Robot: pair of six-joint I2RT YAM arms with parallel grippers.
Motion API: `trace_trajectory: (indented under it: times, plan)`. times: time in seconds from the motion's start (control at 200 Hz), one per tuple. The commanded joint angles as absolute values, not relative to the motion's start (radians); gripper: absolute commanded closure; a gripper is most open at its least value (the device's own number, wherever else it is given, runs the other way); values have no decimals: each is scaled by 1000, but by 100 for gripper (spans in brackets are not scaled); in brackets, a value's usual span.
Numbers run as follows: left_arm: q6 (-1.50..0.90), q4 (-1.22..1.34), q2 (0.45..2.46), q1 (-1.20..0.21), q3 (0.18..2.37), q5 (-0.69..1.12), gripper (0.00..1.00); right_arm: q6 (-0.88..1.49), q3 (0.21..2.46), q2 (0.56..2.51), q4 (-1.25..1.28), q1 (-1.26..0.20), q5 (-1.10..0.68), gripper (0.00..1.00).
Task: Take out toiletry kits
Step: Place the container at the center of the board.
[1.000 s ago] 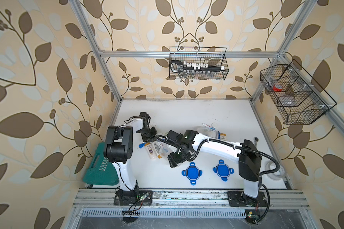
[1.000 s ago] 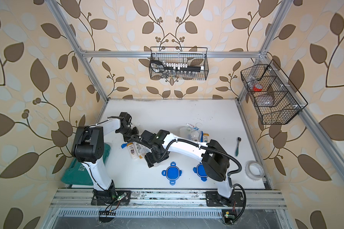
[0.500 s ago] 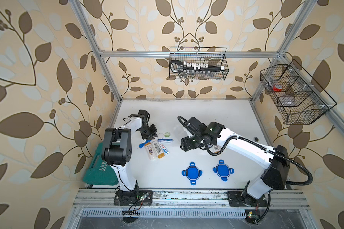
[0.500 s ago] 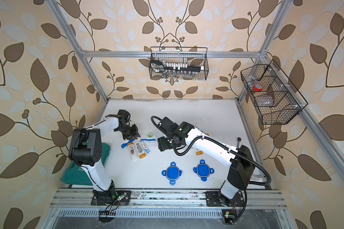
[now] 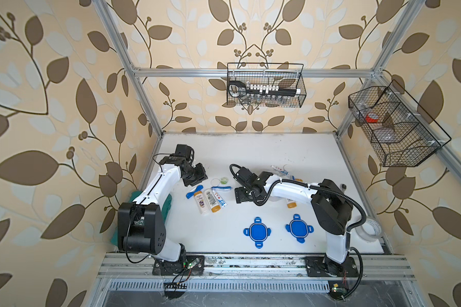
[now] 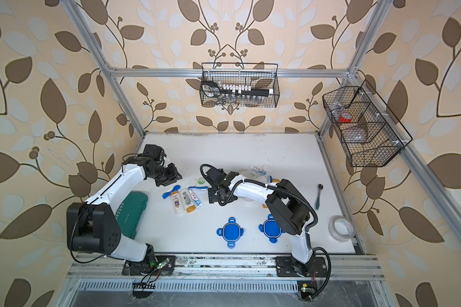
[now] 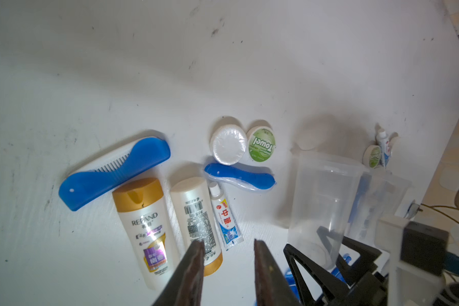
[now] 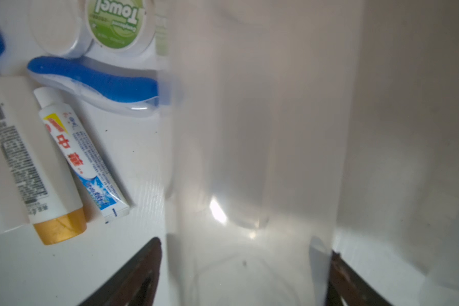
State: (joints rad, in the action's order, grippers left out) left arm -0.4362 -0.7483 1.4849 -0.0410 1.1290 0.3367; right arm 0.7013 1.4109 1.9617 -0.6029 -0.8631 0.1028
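Note:
One of the toiletry kits lies spread on the table: two white bottles (image 5: 200, 203) (image 7: 196, 220), a thin tube (image 7: 224, 220), a blue toothbrush (image 7: 239, 178), a blue comb (image 7: 112, 174) and two round discs (image 7: 228, 145). My left gripper (image 7: 228, 254) (image 5: 197, 176) hovers beside them, open and empty. My right gripper (image 8: 245, 249) (image 5: 240, 195) is open around an empty clear jar (image 8: 249, 132) (image 7: 326, 201), with a slight gap at one finger. Pieces of the second kit, a tube (image 5: 278, 168) and an orange-capped bottle (image 5: 291, 204), show behind the right arm.
Two blue four-tabbed lids (image 5: 257, 231) (image 5: 298, 228) lie near the front edge. A green case (image 6: 131, 212) sits at the left, a ratchet tool (image 6: 318, 196) and a tape roll (image 6: 341, 228) at the right. Wire baskets (image 5: 265, 85) (image 5: 394, 127) hang on the walls.
My right gripper has moved toward the back of the table, and its jaws have widened off the jar. The left gripper's jaws have parted.

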Motion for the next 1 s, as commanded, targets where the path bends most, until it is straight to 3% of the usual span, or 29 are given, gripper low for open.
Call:
trace_trajectory:
  times: [0.0, 0.1, 0.335, 0.685, 0.94, 0.995]
  plan:
    - [-422, -761, 1477, -52, 1113, 337, 66, 702, 1388, 1944, -598, -865, 68, 5]
    - [-421, -754, 1474, -52, 1103, 341, 66, 678, 1395, 1918, -622, -850, 74, 1]
    - [-416, -752, 1475, -52, 1098, 342, 66, 623, 1453, 1962, -649, -798, 6, 4]
    - [-416, -751, 1476, -52, 1100, 345, 67, 765, 1411, 1963, -563, -797, -83, 29]
    - [-417, -744, 1474, -52, 1088, 348, 67, 828, 1405, 1982, -549, -805, -84, 29]
    - [-415, -744, 1473, -52, 1085, 347, 66, 835, 1402, 1978, -551, -805, -80, 24]
